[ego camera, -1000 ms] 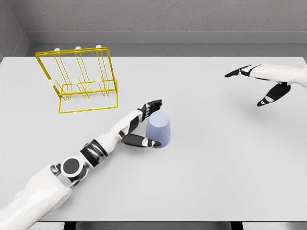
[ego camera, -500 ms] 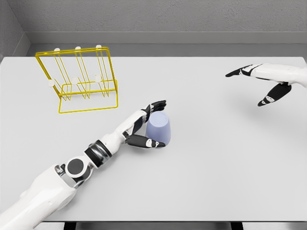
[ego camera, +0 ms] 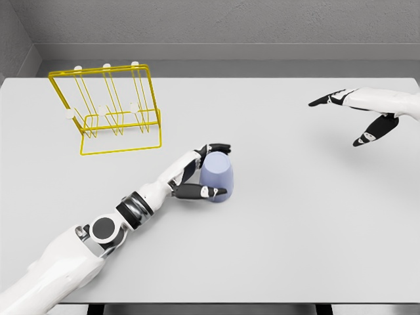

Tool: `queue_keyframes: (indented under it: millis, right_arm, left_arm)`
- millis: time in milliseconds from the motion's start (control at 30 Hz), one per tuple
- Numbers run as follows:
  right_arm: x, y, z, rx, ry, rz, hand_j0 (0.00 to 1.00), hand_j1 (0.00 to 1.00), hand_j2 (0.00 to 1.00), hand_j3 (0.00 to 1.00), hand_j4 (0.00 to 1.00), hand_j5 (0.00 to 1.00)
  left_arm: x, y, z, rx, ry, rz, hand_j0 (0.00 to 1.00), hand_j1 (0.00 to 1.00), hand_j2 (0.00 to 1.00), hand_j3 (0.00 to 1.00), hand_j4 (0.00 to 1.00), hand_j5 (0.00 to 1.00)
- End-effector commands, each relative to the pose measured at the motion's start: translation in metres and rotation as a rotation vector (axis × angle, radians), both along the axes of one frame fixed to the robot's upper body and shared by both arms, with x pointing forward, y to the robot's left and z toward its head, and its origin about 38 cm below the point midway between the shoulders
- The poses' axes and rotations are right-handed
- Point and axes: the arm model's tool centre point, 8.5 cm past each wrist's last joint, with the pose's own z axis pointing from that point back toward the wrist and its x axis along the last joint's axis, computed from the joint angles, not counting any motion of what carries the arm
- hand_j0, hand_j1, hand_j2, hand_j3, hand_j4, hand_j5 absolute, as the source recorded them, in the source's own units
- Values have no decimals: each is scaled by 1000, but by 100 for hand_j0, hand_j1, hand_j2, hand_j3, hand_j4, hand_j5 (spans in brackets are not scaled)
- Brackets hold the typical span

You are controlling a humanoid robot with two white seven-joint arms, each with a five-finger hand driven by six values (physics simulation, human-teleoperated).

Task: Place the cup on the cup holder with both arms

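A pale blue cup stands upside down on the white table, at about the middle. My left hand reaches it from the lower left. Its fingers curl over the cup's far side and the thumb lies across its near side, so the hand is shut on the cup. The yellow wire cup holder with white-tipped pegs stands at the back left, apart from the cup. My right hand hovers open at the far right, well away from both.
The table's far edge meets a grey wall, and its near edge runs along the bottom of the view. My left forearm lies across the table between the cup and the lower-left corner.
The left hand's fingers and thumb have closed in around the cup, which has stayed in place. The right hand has barely moved.
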Motion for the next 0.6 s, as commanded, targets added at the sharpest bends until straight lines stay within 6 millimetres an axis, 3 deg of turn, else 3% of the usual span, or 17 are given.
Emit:
queue_keyframes:
  millis: [0, 100, 300, 567]
  right_arm:
    - [0, 0, 0, 6, 1, -4, 100, 100, 100, 100, 100, 100]
    - [0, 0, 0, 6, 1, -4, 100, 100, 100, 100, 100, 100]
    - [0, 2, 1, 8, 0, 0, 100, 100, 100, 100, 100, 100]
    - [1, 3, 4, 12, -8, 4, 100, 100, 100, 100, 100, 100]
  left_arm:
    - [-1, 0, 0, -1, -2, -1, 61, 61, 61, 61, 61, 61]
    - [-1, 0, 0, 0, -3, -2, 60, 60, 60, 60, 60, 60]
    - [0, 3, 2, -8, -4, 6, 38, 38, 38, 38, 38, 38]
    - [-1, 2, 2, -13, -5, 3, 27, 27, 27, 27, 27, 27]
